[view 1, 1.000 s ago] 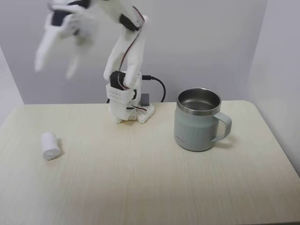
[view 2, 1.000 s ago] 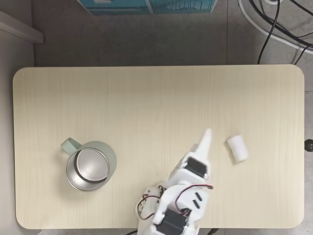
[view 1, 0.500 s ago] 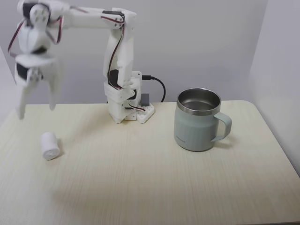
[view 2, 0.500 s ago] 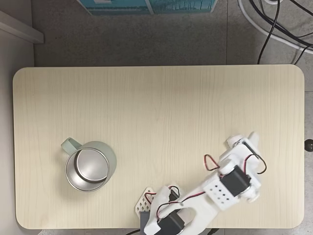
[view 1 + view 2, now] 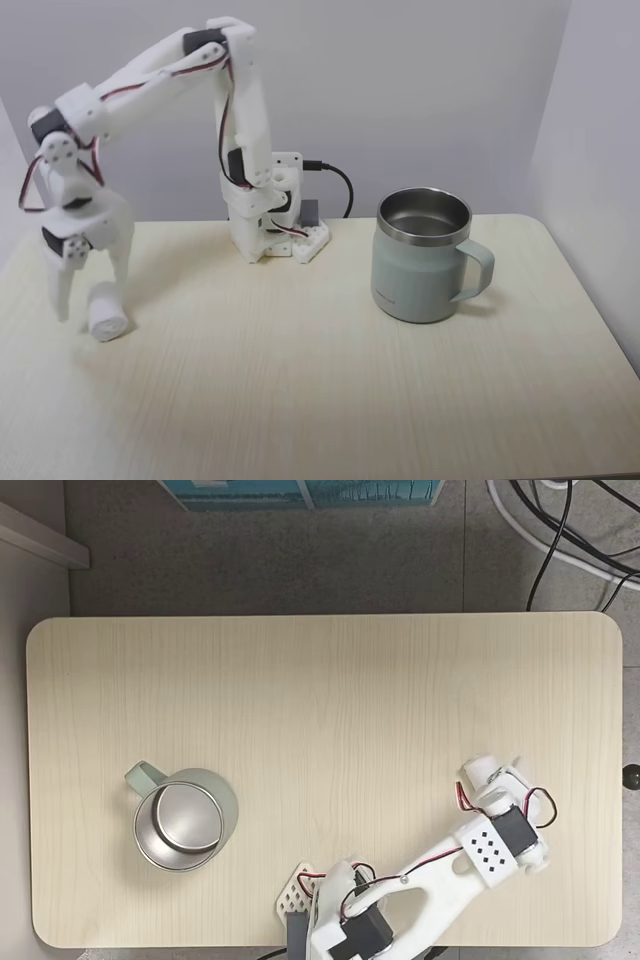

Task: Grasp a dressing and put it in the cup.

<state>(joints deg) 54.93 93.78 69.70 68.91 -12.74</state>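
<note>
Beside the empty cup (image 5: 422, 255), far off, the spread-open hand (image 5: 91, 304) straddles the dressing (image 5: 106, 313).

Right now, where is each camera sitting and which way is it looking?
A fixed view: stands raised in front of the table, facing the back wall; it shows the whole arm, its fingers open around the dressing, and the cup side-on.
Another fixed view: hangs above, looking straight down at the table; the arm reaches in from the bottom edge, covering most of the dressing.
Both share the table, dressing, arm and cup, mirrored left to right.
</note>
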